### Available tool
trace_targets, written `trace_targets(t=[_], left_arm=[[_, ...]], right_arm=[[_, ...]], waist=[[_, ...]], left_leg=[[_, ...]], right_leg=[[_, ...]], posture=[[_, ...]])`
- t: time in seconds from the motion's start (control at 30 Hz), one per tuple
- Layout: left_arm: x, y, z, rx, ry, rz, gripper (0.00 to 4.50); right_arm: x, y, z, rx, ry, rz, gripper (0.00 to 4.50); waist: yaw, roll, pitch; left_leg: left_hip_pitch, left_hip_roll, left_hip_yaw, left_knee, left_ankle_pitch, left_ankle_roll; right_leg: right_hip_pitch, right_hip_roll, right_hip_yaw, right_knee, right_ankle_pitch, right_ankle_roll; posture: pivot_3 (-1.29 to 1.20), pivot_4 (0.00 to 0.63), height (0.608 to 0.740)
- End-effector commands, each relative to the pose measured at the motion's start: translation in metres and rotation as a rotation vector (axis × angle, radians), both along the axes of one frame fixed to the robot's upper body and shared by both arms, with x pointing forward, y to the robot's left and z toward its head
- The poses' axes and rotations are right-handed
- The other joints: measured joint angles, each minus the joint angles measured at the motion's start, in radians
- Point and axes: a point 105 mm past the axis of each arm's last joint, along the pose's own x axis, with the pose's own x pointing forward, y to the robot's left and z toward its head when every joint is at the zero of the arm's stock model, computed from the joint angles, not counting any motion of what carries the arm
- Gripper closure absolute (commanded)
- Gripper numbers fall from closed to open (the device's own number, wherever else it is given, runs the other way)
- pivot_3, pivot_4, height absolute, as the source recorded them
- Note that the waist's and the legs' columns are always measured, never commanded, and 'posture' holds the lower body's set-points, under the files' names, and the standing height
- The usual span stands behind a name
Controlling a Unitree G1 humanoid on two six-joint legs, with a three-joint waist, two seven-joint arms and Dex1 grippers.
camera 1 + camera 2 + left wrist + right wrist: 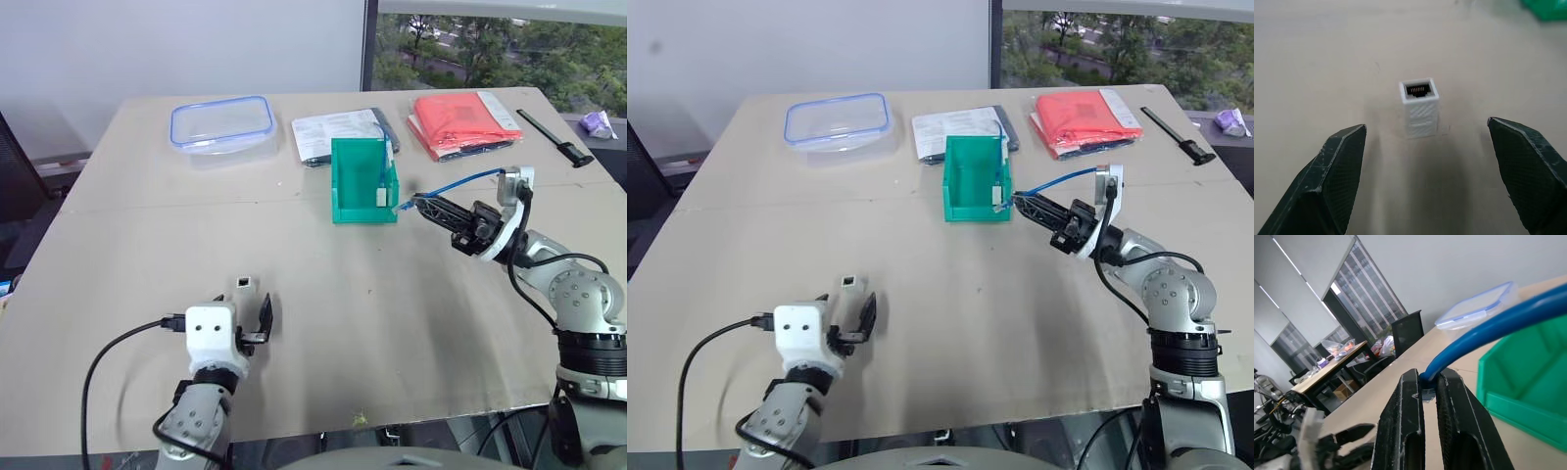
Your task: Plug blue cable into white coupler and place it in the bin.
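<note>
The white coupler (pixel 243 285) stands upright on the table near its front left, dark socket facing up. My left gripper (pixel 245 311) is low just in front of it and open. In the left wrist view the coupler (pixel 1419 105) sits ahead of the gap between the two spread fingers (pixel 1339 171), untouched. My right gripper (pixel 419 204) is shut on the blue cable (pixel 460 182) near one end, right beside the green bin (pixel 353 162). The cable arcs back over the right wrist. In the right wrist view the cable (pixel 1488 328) runs out from the pinched fingertips (pixel 1410 396), with the bin (pixel 1528 382) close by.
Inside the bin leans another thin blue cable with a small white piece (pixel 379 195). At the back of the table lie a clear blue-rimmed container (pixel 221 124), printed packets (pixel 343 132), a red bag (pixel 462 117) and a black tool (pixel 554 137).
</note>
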Motion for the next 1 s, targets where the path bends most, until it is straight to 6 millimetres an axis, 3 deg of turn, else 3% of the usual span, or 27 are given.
trace_targets(t=[0.03, 0.23, 0.3, 0.37, 0.4, 0.47, 0.57, 0.7, 0.83, 1.0], left_arm=[[0.008, -0.001, -0.002, -0.004, -0.031, 0.019, 0.45], [0.024, -0.003, -0.006, 0.017, -0.052, 0.006, 0.45], [0.026, -0.006, -0.006, 0.004, -0.056, -0.009, 0.98], [0.025, -0.008, -0.007, -0.004, -0.058, -0.018, 1.94], [0.024, -0.008, -0.007, -0.004, -0.058, -0.02, 2.08], [0.024, -0.008, -0.006, 0.008, -0.06, -0.03, 3.05], [0.029, -0.003, -0.004, 0.034, -0.07, -0.054, 3.97], [0.047, -0.017, 0.013, 0.013, -0.122, -0.264, 3.94], [0.064, -0.052, 0.03, -0.024, -0.135, -0.677, 3.94], [0.069, -0.084, 0.03, -0.005, -0.035, -1.139, 3.94]], right_arm=[[0.0, 0.002, 0.014, 0.013, -0.054, -0.004, 4.5], [-0.001, 0.001, 0.014, 0.007, -0.055, -0.015, 4.5], [-0.001, 0.0, 0.014, 0.006, -0.055, -0.021, 4.5], [-0.001, -0.001, 0.014, 0.004, -0.056, -0.025, 4.5], [-0.001, -0.001, 0.014, 0.002, -0.057, -0.026, 4.5], [-0.001, -0.001, 0.014, -0.004, -0.059, -0.027, 4.5], [-0.002, 0.001, 0.014, -0.018, -0.064, -0.022, 4.5], [-0.006, 0.011, 0.017, -0.07, -0.102, 0.024, 4.5], [-0.018, 0.03, 0.013, -0.225, -0.193, 0.149, 4.5], [-0.026, 0.055, 0.0, -0.386, -0.328, 0.278, 4.5]], waist=[[0.0, 0.0, 0.0], [0.002, 0.001, 0.0], [0.001, 0.001, 0.0], [0.001, 0.001, -0.001], [0.001, 0.001, -0.001], [0.001, 0.001, -0.001], [0.002, 0.001, -0.001], [0.005, 0.001, -0.001], [0.003, 0.001, -0.001], [-0.002, 0.001, -0.001]], left_leg=[[-0.001, 0.0, 0.0, 0.0, 0.0, 0.0], [-0.001, 0.0, -0.001, 0.0, -0.001, 0.001], [0.0, 0.0, 0.0, 0.002, -0.001, 0.002], [0.0, 0.0, 0.0, 0.003, -0.001, 0.002], [0.0, 0.0, 0.0, 0.003, -0.001, 0.002], [0.0, 0.0, 0.0, 0.003, -0.001, 0.002], [0.0, 0.0, 0.0, 0.003, -0.001, 0.002], [0.0, 0.0, -0.001, 0.003, -0.001, 0.002], [0.0, 0.0, -0.001, 0.004, -0.001, 0.002], [0.0, 0.0, 0.001, 0.004, -0.001, 0.002]], right_leg=[[-0.001, 0.0, 0.0, 0.0, 0.001, 0.002], [-0.001, 0.004, -0.001, 0.001, 0.001, 0.003], [-0.001, 0.004, -0.001, 0.003, 0.001, 0.003], [-0.001, 0.004, 0.0, 0.004, 0.0, 0.001], [-0.001, 0.004, 0.0, 0.004, 0.0, 0.001], [-0.001, 0.004, 0.0, 0.004, 0.0, 0.001], [-0.001, 0.004, 0.0, 0.004, 0.001, 0.002], [-0.001, 0.006, -0.001, 0.005, 0.001, 0.002], [-0.001, 0.008, -0.002, 0.006, 0.0, 0.001], [-0.001, 0.008, -0.002, 0.005, 0.001, 0.002]], posture=[[0.0, 0.15, 0.736], [0.0, 0.15, 0.736], [0.0, 0.15, 0.736], [0.0, 0.15, 0.736], [0.0, 0.15, 0.736], [0.0, 0.15, 0.736], [0.0, 0.15, 0.736], [0.0, 0.15, 0.736], [0.0, 0.15, 0.736], [0.0, 0.15, 0.736]])
